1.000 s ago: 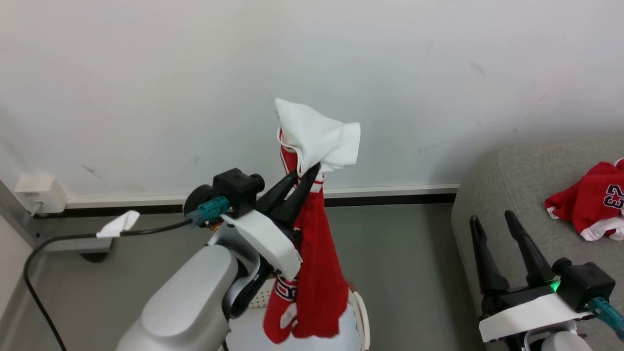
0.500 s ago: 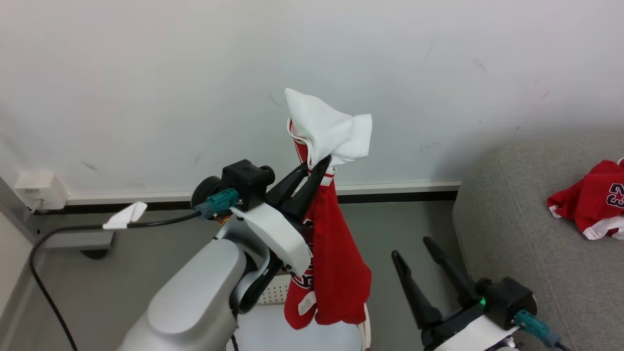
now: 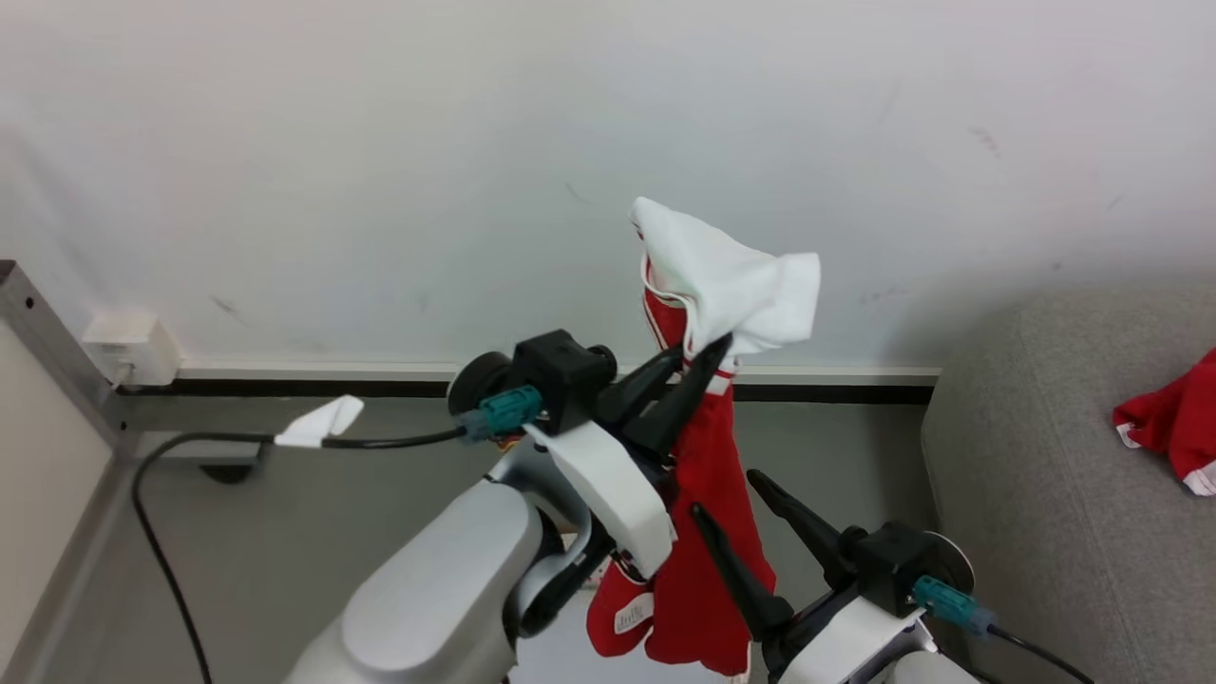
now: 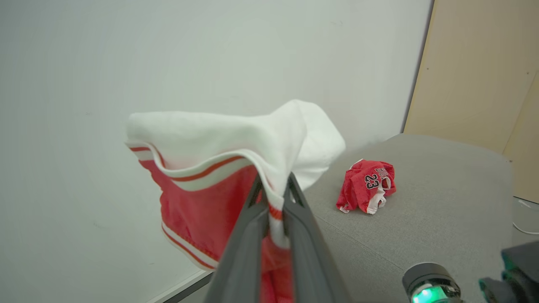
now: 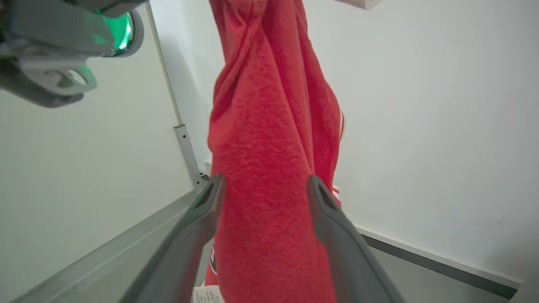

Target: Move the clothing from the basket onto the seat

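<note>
- While the left pincer (image 3: 703, 347) is clamped shut on the white end, the garment (image 3: 712, 456) hangs full length in the air, in front of the wall (image 3: 380, 142) and left of the seat (image 3: 1045, 427).
- Right pincer (image 3: 727, 494) sits lower down, jaws spread wide. It has one finger either side of the red cloth and grips nothing yet.
- A second hold looks likely before the carry. It is best taken on a thick bunch of cloth, deep between the fingers, not on a thin edge.
- Left grip is just a pinch of white fabric, so no jerks. A slow, level swing should keep it from slipping.
- Carry high enough for the hem to clear the seat's rounded edge, then lower onto bare grey cushion.
- Other garment (image 4: 366, 185) already lies crumpled on the seat. Setting this one beside it, well in from the edge, looks safest.
- Open both pincers only once the cloth rests on the cushion.
</note>
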